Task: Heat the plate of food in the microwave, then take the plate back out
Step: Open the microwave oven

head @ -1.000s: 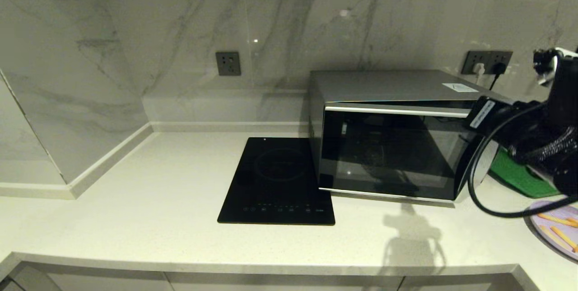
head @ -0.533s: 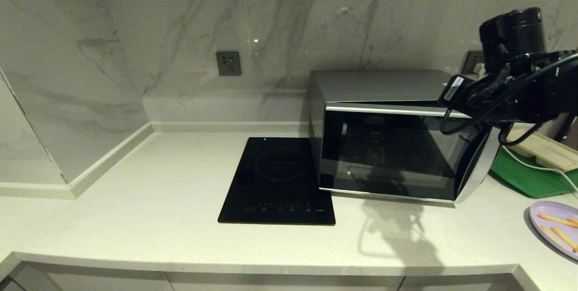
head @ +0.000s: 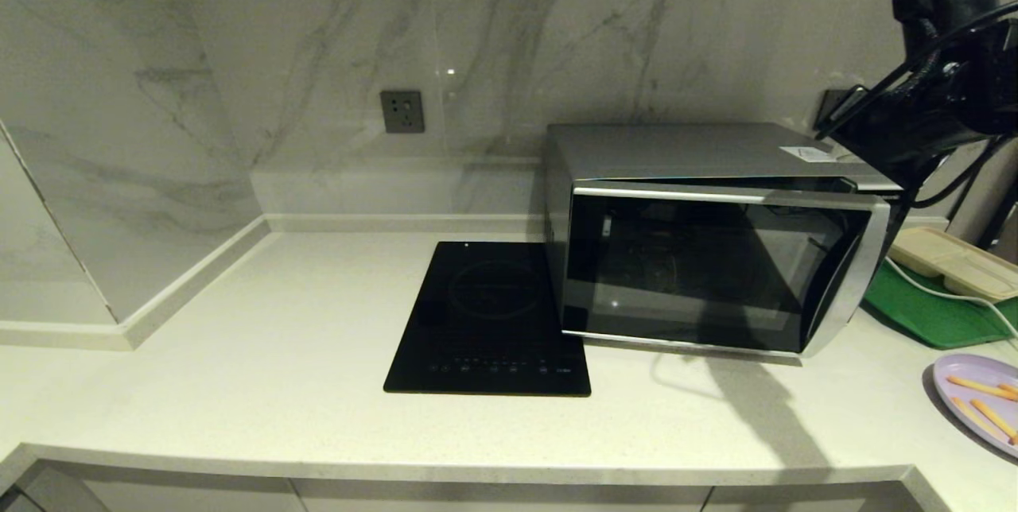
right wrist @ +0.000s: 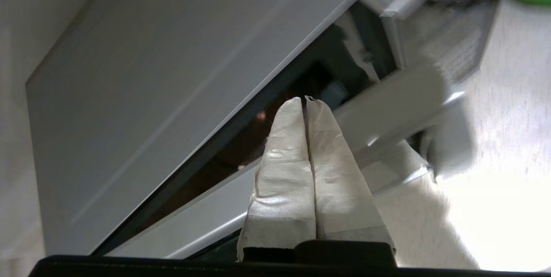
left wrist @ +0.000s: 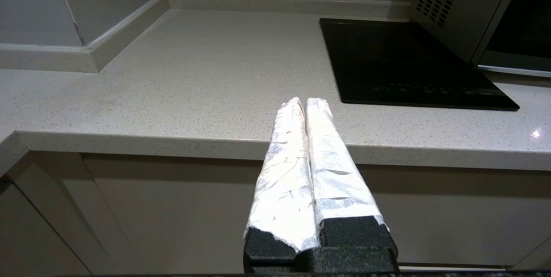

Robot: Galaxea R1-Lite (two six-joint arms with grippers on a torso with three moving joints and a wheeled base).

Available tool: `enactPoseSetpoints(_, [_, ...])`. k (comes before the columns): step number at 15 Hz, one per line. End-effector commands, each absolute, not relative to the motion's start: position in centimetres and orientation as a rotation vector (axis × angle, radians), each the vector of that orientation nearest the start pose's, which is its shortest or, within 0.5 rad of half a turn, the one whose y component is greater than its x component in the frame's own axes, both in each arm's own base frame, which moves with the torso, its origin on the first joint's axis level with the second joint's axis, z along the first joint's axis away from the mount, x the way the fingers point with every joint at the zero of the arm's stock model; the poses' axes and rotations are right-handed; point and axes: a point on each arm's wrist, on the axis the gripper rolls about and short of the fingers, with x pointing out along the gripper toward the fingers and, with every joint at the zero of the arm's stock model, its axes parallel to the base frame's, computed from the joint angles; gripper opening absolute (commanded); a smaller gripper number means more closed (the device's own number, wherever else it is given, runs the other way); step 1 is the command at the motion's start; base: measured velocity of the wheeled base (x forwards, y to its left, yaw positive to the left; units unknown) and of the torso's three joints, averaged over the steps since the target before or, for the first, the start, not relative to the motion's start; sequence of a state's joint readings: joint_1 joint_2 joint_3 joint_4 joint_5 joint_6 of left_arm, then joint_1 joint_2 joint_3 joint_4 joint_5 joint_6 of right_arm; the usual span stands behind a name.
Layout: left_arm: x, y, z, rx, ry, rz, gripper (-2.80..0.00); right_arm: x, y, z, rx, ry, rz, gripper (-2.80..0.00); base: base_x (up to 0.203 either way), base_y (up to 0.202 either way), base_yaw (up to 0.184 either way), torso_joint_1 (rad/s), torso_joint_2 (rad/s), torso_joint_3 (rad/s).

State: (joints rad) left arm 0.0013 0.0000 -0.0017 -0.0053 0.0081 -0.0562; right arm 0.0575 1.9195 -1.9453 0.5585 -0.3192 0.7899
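The silver-grey microwave point(head: 684, 150) stands on the counter with its dark glass door point(head: 684, 269) a little ajar at the right side. At the counter's right edge lies the lilac plate of food point(head: 977, 399) with a few orange sticks on it. My right arm point(head: 930, 106) hangs above the microwave's top right corner. In the right wrist view my right gripper point(right wrist: 304, 98) is shut and empty, its tips pointing at the dark gap above the door's silver strip point(right wrist: 387, 111). My left gripper point(left wrist: 304, 100) is shut and empty, parked in front of the counter's front edge.
A flat black induction cooktop point(head: 489, 321) lies just left of the microwave. Right of the microwave, a beige compartment tray point(head: 954, 261) sits on a green tray point(head: 930, 313). Marble wall behind has sockets point(head: 402, 111). A white cable point(head: 954, 295) crosses the green tray.
My right arm has moved back from beside the microwave's right front to above its top right corner. The door and the plate have stayed where they were.
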Motion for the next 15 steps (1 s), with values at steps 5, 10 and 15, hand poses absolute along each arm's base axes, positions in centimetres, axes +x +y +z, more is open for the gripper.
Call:
enactPoseSetpoints(5, [-2.3, 0.0, 7.7, -0.057, -0.008, 0.009, -2.8, 38.0, -3.8, 28.5, 0.837, 0.504, -0.466, -2.8, 0.0, 0.0, 0.0, 0.0, 0.0, 0.0])
enactPoseSetpoints(10, [-2.3, 0.0, 7.7, -0.057, -0.008, 0.009, -2.8, 38.0, -3.8, 28.8, 0.847, 0.51, -0.419, -2.8, 0.0, 0.0, 0.0, 0.0, 0.0, 0.0])
enactPoseSetpoints(15, [-2.3, 0.0, 7.7, -0.057, -0.008, 0.011, -2.8, 39.1, -4.5, 28.4, 0.823, 0.482, -0.349, -2.8, 0.0, 0.0, 0.0, 0.0, 0.0, 0.0])
